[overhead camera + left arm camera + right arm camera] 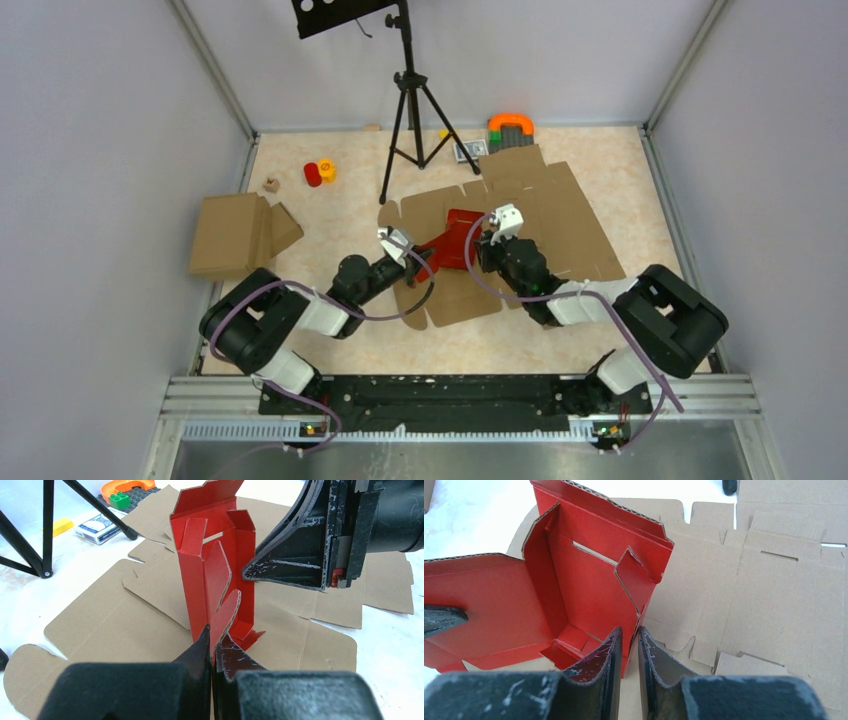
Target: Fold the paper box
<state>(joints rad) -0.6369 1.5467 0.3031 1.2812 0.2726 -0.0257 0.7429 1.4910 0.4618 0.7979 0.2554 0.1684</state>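
While the paper box (455,238) sits half-erected on the brown cardboard sheet (560,220), left gripper (214,641) clamps a flap; right gripper (629,641) clamps a side wall; next, probably: tuck flap inward.

The paper box (457,238) is bright red corrugated card, half folded into an open tray. Its long side walls stand up, the panel between them has a narrow slot cut in it, and small round-cornered tabs are bent inward. One broad panel still spreads out flat. The box rests on the flat brown cardboard cut-out (560,215), toward its left part. The left gripper (214,641) pinches an end tab. The right gripper (630,636) clamps a side wall.
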